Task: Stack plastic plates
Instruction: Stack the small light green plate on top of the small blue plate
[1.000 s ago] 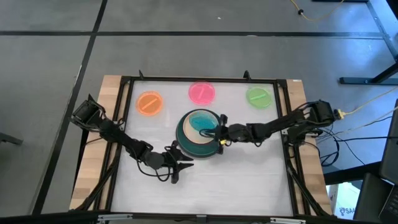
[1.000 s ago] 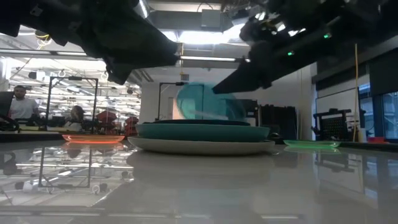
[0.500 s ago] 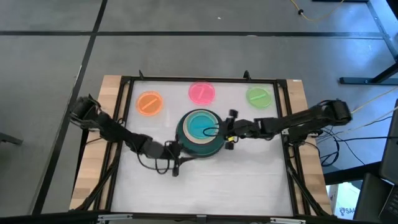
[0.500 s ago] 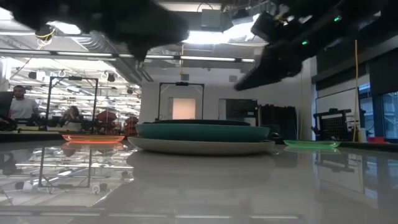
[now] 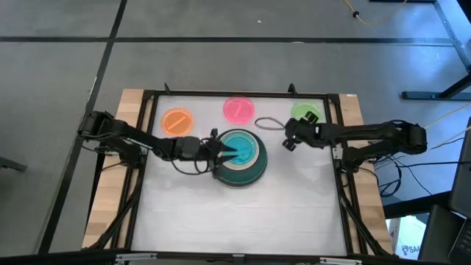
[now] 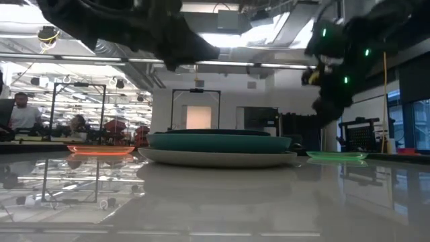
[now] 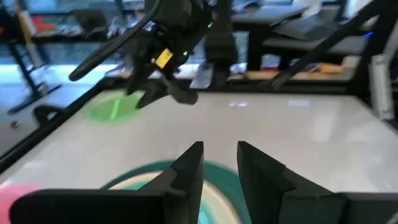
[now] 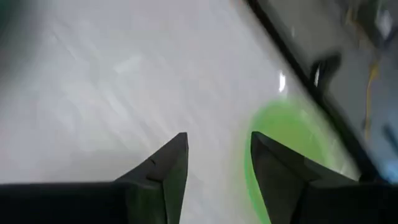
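Observation:
A stack of plastic plates stands mid-table. A cyan plate (image 5: 237,148) lies on top of a pale plate, which rests on a dark green plate. My left gripper (image 5: 229,152) hovers open over the cyan plate, clear of it, with nothing between its fingers (image 7: 219,149). My right gripper (image 5: 288,138) hangs open and empty above the table right of the stack, beside the small light green plate (image 8: 286,134). An orange plate (image 5: 176,121), a pink plate (image 5: 238,110) and the light green plate (image 5: 305,114) lie flat along the far edge.
A black frame (image 5: 235,93) runs round the white tabletop. The near half of the table (image 5: 235,213) holds nothing. People sit in the room beyond the table (image 6: 23,111).
My right gripper has let go of the cyan plate, which it held tilted over the stack; the plate now lies flat on top. That gripper has drawn back toward the right and far edges, to the light green plate. My left gripper has moved from the stack's near side up over it.

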Robot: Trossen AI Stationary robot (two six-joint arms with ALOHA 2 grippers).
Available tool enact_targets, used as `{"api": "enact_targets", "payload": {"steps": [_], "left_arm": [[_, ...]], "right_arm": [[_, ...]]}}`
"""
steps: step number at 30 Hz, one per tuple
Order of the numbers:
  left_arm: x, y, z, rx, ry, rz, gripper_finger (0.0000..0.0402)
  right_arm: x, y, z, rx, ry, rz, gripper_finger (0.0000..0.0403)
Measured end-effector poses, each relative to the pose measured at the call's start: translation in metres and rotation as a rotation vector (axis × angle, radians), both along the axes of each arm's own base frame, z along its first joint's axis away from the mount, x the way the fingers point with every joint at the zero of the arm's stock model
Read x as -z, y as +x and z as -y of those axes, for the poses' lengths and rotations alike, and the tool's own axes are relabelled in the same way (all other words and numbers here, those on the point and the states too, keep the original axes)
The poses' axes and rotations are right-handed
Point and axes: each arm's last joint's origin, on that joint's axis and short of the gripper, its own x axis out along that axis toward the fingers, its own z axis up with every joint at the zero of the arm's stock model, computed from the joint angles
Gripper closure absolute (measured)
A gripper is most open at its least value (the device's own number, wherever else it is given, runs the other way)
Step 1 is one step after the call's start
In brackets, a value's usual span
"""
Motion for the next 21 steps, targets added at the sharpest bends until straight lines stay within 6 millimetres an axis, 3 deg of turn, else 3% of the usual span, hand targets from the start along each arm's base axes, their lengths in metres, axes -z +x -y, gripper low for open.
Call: {"api": "enact_targets", "payload": {"steps": [4, 9, 14, 21], "left_arm": [[0.003, 0.0, -0.013, -0.053, -0.033, -0.029, 0.0311], [0.01, -0.002, -0.015, -0.063, -0.047, -0.09, 0.0311], [0.01, -0.002, -0.01, -0.046, -0.047, -0.096, 0.0311], [0.01, -0.002, -0.007, -0.034, -0.042, -0.096, 0.0311]], "right_arm": [[0.02, -0.016, 0.027, 0.135, 0.104, 0.043, 0.0237], [0.034, -0.029, 0.05, 0.207, 0.194, 0.147, 0.0237], [0.047, -0.037, 0.064, 0.281, 0.197, 0.132, 0.0237], [0.059, -0.035, 0.069, 0.276, 0.219, 0.081, 0.0252]]}}
